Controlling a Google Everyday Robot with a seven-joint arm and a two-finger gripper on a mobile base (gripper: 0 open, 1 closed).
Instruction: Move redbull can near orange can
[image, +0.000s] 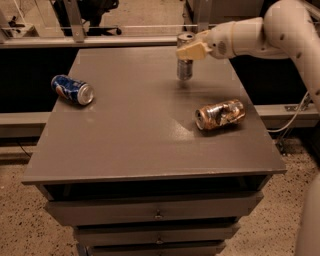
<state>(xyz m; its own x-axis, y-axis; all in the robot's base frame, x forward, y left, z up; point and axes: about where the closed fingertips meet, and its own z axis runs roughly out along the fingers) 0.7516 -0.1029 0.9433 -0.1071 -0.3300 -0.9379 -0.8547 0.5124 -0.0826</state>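
The end effector pinches the upright redbull can high up, seemingly to carry it toward the toppled orange can.

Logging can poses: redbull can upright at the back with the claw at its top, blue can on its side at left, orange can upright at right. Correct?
No: the camera view shows the orange can lying on its side at right. The rest holds: redbull can upright, claw at its top, blue can on its side.
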